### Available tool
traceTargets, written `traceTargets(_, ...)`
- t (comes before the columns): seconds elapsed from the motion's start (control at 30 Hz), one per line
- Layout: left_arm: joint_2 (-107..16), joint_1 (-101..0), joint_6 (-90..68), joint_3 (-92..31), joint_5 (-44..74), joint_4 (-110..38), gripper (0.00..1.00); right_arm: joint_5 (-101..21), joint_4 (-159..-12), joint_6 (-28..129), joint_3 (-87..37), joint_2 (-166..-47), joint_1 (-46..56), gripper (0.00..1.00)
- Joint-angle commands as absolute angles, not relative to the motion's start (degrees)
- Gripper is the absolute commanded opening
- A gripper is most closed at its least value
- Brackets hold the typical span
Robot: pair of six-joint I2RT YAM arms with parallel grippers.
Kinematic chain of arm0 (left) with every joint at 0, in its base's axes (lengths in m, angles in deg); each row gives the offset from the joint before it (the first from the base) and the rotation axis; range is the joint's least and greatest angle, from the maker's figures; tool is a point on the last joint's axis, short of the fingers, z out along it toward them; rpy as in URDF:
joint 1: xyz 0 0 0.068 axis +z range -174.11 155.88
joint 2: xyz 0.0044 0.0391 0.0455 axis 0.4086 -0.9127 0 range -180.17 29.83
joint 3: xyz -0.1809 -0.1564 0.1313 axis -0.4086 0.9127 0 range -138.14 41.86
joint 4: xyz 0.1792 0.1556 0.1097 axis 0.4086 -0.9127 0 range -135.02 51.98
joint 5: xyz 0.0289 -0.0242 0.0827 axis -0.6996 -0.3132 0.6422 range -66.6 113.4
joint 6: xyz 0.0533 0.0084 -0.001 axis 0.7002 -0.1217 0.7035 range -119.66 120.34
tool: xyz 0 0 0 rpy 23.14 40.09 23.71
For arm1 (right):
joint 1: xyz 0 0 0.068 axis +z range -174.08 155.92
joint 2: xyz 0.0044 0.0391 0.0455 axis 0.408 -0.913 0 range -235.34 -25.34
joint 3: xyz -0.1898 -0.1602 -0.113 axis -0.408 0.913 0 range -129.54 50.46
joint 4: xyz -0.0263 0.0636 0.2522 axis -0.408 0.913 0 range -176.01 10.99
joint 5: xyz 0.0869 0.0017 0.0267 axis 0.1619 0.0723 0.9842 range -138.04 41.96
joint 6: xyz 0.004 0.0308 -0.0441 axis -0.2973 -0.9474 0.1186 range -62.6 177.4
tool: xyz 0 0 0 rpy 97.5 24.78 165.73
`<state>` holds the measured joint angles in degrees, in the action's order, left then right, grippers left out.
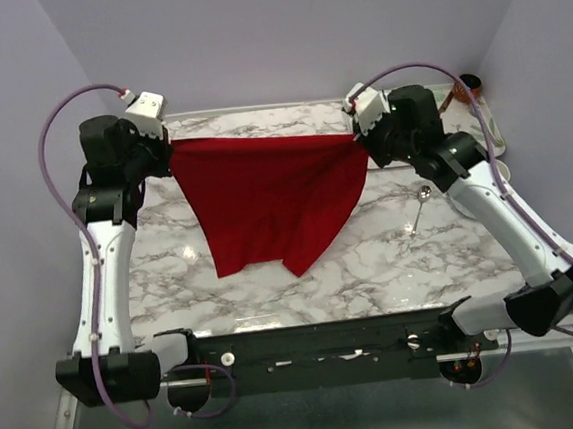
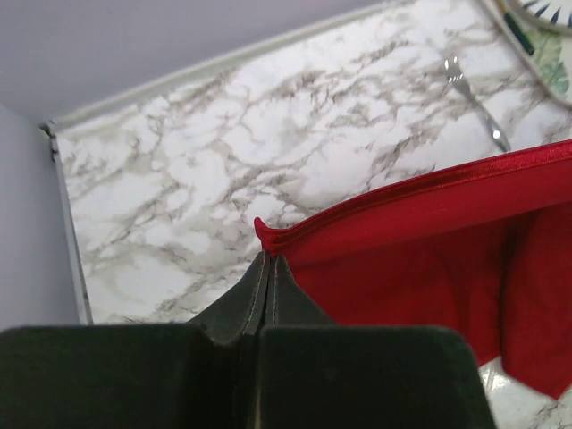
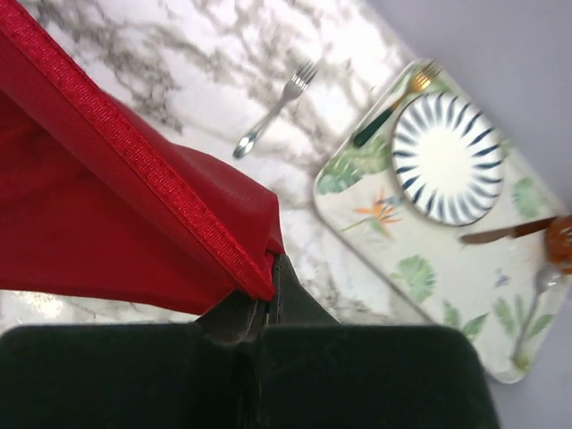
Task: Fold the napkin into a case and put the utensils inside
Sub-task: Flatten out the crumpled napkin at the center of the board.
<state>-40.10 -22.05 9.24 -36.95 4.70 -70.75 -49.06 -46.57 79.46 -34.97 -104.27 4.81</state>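
So the red napkin (image 1: 271, 206) is up off the marble table (image 1: 171, 275), stretched out between the two arms over the far half. Its top hem runs pretty much taut from one corner to the other. The rest hangs down in a loose drape, ending in two uneven points toward the near side. Can't tell if those points actually touch the table.

The left tool (image 2: 268, 268) is pinched fully closed on the left top corner, and a little nub of hem pokes out just past its fingertips. The right tool (image 3: 271, 277) is clamped on the right top corner the same way, fingers tight together with the hemmed edge running off from them.

A silver fork (image 3: 275, 109) lies flat on the table behind the cloth, apart from it. Just past it, at the far right of the table, is a leaf-print tray (image 3: 384, 268). On the tray are a striped plate (image 3: 447, 161), a gold utensil with a dark handle (image 3: 393, 112) just beside the plate, and a brown wooden utensil (image 3: 509, 232) on the plate's other side.
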Motion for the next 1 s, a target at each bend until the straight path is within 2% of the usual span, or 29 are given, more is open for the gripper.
traceTargets(0.0,-28.91,-21.83,9.21,-38.65,4.15,-73.69,0.0,-49.02,-39.18,88.15,-41.91,-95.76,4.93,0.01)
traceTargets(0.3,-9.39,-21.83,8.43,-38.64,-0.76,-78.7,0.0,-40.92,-21.78,92.03,-47.09,-85.11,12.3,0.01)
traceTargets(0.47,-6.38,-21.83,6.67,-40.84,-1.65,-81.08,0.0,-40.05,-15.18,89.74,-55.0,-85.62,13.8,0.01)
traceTargets(0.67,-11.2,-21.74,3.86,-46.64,1.07,-82.49,0.0,-40.3,-8.06,89.57,-62.83,-91.69,13.8,0.01)
traceTargets(0.83,-20.07,-21.83,3.68,-46.65,4.41,-81.79,0.0,-47.42,-13.31,93.07,-55.81,-96.95,13.11,0.01)
traceTargets(0.97,-26.4,-21.83,4.64,-41.73,6.44,-76.44,0.0,-43.41,-15.44,96.77,-55.7,-105.82,5.47,0.01)
